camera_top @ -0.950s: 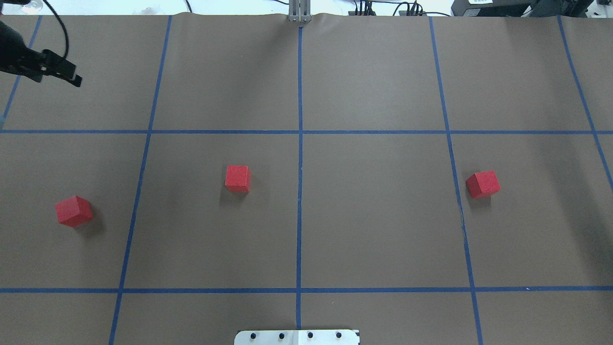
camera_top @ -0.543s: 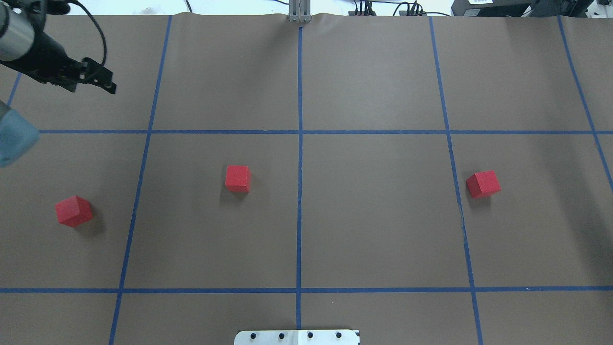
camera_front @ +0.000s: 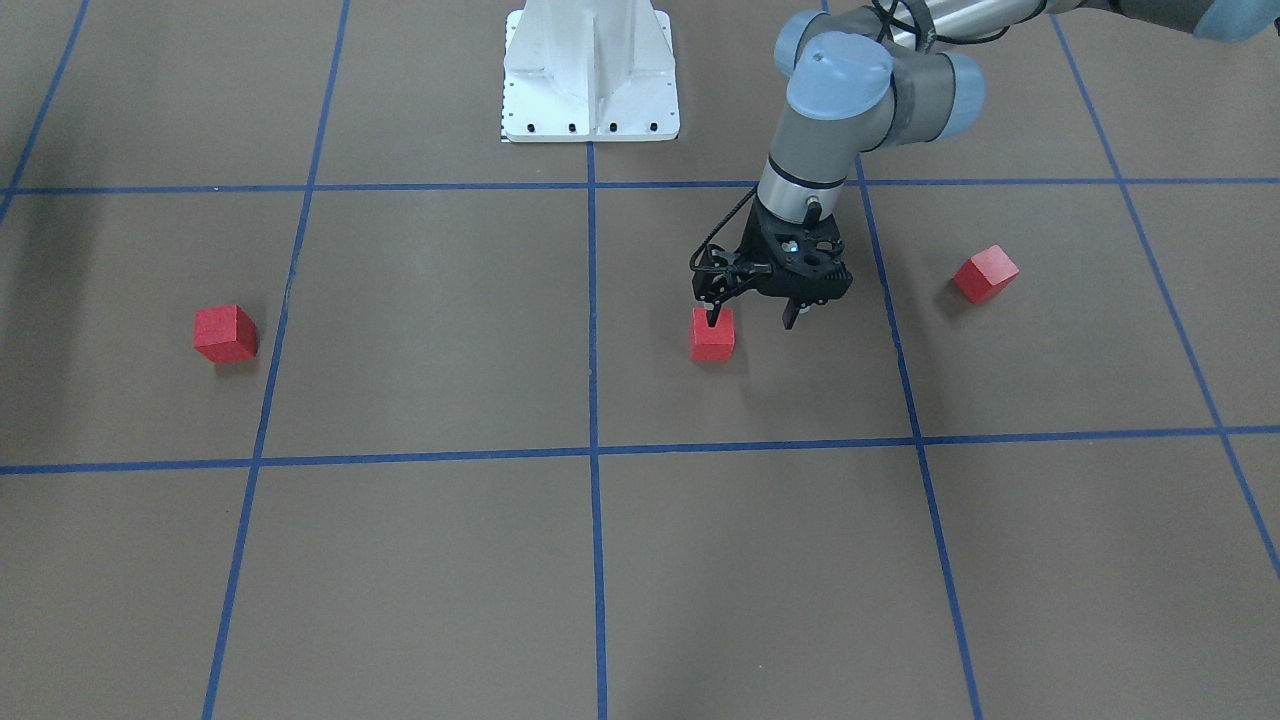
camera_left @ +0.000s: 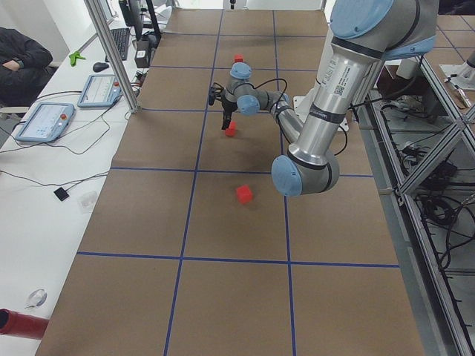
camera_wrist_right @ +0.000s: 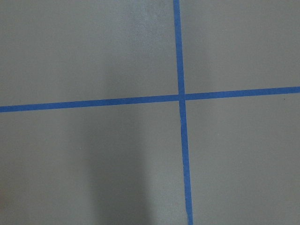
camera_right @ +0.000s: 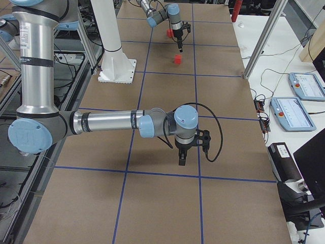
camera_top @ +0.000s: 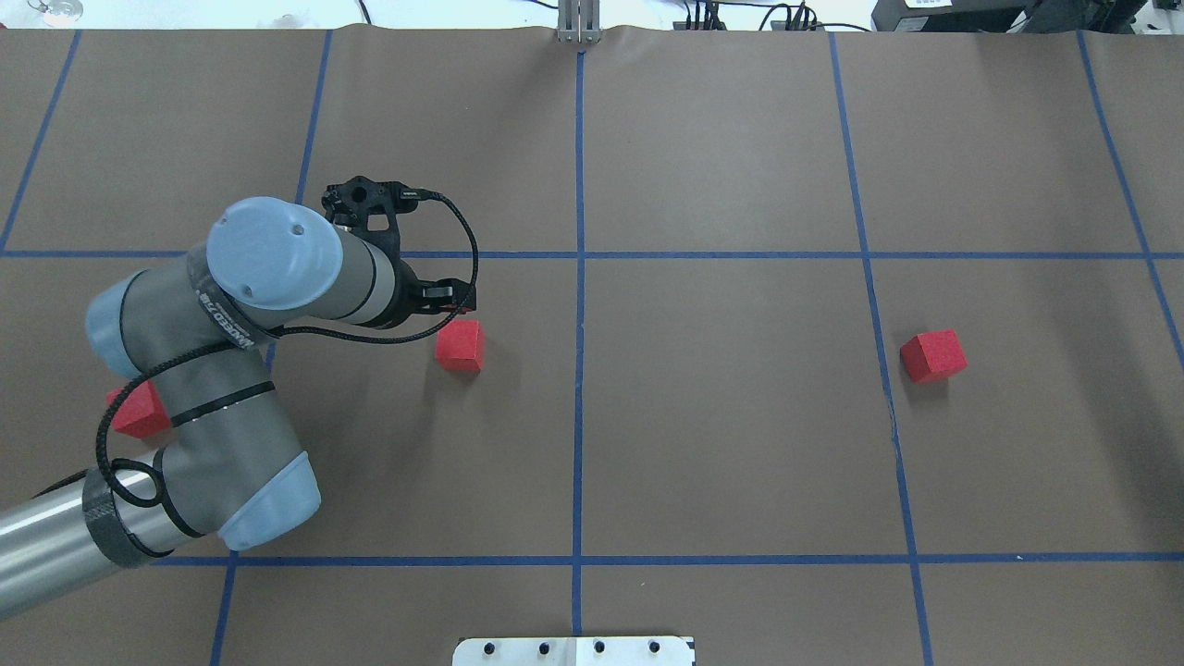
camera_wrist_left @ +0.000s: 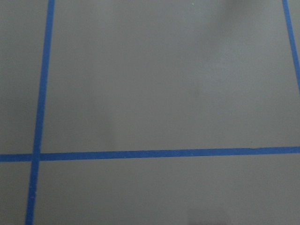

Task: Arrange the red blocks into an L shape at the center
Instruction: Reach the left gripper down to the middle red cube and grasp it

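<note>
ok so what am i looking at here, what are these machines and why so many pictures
Two robot arms work at a table covered in brown paper marked with blue tape lines. One picture looks down from above, one faces the robot, two look along the table from its ends, and two come from wrist cameras, showing only paper and tape. Three red blocks lie apart: a middle block, a left block, a right block. The left tool, a two-finger pincer, is open and empty, close by the middle block. The right tool hangs over the paper; open or shut, I cannot tell.
</note>
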Controlling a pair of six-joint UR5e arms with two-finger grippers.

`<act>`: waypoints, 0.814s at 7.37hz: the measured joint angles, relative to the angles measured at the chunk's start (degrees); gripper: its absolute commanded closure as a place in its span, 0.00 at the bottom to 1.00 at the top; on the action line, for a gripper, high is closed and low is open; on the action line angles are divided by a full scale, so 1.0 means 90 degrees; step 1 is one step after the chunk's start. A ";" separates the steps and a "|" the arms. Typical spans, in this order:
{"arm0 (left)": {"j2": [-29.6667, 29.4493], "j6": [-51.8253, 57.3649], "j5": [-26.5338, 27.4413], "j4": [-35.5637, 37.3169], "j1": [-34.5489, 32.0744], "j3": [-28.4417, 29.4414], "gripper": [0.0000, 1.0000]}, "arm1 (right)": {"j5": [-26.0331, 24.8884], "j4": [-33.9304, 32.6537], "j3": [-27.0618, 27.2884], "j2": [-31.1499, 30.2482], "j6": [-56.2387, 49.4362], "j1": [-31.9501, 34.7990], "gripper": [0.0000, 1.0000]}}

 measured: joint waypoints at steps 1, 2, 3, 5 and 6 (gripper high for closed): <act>-0.0099 -0.0070 0.0138 -0.0052 0.0130 0.0159 0.00 | 0.0000 0.0000 0.0002 0.0000 0.0000 0.0000 0.01; -0.0231 -0.0105 0.0195 -0.0127 0.0184 0.0376 0.00 | -0.0001 0.0000 0.0002 0.0000 0.0000 0.0000 0.01; -0.0333 -0.0129 0.0216 -0.0219 0.0215 0.0586 0.00 | 0.0000 0.0000 0.0002 0.0000 0.0000 0.0000 0.01; -0.0385 -0.0142 0.0225 -0.0311 0.0315 0.0860 0.04 | -0.0005 0.0000 -0.0003 0.0000 0.0000 0.0000 0.01; -0.0388 -0.0144 0.0226 -0.0321 0.0373 0.0954 0.35 | -0.0005 0.0000 -0.0006 0.0000 0.0000 0.0000 0.01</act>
